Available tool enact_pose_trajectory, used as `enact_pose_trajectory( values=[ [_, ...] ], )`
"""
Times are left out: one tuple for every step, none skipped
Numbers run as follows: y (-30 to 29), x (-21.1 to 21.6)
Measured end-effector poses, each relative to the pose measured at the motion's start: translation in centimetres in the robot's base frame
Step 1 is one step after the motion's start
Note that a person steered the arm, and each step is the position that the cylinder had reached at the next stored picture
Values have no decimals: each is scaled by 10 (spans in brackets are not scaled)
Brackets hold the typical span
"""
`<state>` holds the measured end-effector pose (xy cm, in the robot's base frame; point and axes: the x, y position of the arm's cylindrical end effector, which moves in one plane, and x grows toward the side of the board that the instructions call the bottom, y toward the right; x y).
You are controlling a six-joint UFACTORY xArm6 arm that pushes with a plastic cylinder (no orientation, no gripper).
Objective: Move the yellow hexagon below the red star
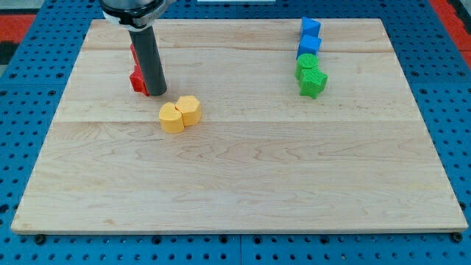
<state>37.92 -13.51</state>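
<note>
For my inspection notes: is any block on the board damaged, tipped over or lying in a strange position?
Nothing stands out. The yellow blocks touch as a pair, the blue blocks and green blocks form a column, and my tip half hides the red blocks; their state is unclear.

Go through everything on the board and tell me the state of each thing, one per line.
my tip: down on the board, against the red blocks, up-left of the yellow pair
red blocks: partly hidden behind the rod
yellow blocks: two, touching
blue blocks: two, touching
green blocks: two, touching, just below the blue
</note>
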Motion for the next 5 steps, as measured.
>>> enact_pose_trajectory(
  values=[
    [0,-11],
    [-12,-24],
    [-20,-23],
    [24,-10],
    [123,-1]
  ],
)
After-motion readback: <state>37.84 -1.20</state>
